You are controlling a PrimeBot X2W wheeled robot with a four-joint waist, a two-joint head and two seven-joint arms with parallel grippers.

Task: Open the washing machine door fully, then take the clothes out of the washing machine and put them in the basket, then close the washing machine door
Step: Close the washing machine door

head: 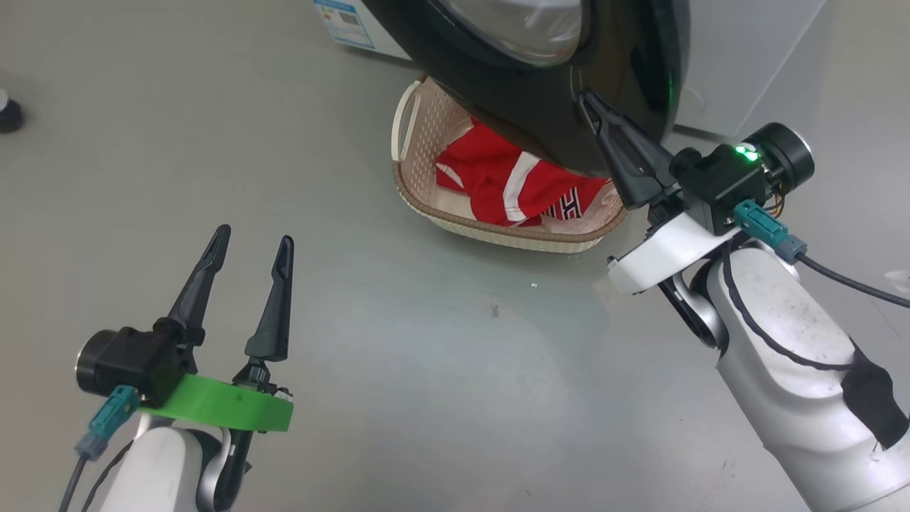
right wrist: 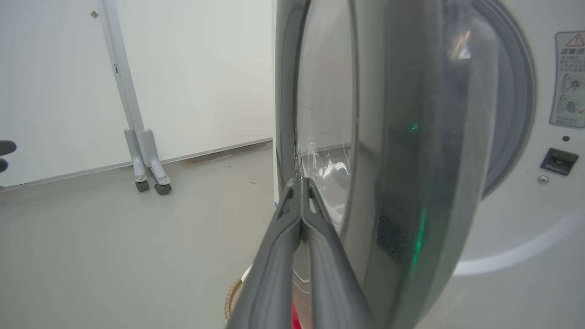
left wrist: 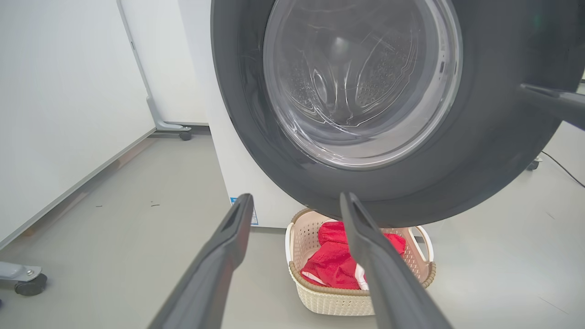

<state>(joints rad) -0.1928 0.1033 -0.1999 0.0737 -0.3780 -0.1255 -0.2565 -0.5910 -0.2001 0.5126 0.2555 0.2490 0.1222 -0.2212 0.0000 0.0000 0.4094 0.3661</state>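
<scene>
The washing machine door cuts across the top of the head view with its upper part out of frame. Its glossy black rim hides the far end of the basket and part of the clothes lying in it. These are red fabric with white trim and a scrap of dark block lettering, and a pale piece underneath is hard to make out. Of the washing machine itself, a white corner and a blue label sticker appear there. The right gripper reaches up from the lower right with its forearm angled toward the door. Its fingers are pressed together and their tips lie over the rim's lower right, though whether they truly touch it cannot be told. The left gripper hovers high over the grey floor, well apart from the basket, fingers spread and holding nothing. The left wrist view faces the door flat-on, with the perforated drum blurred through the glass bowl and the basket on the floor below, just beside the machine's front. The right wrist view takes the door edge-on, swung out from the front, with the grey rubber ring, a latch socket and a warning sticker beyond it.
</scene>
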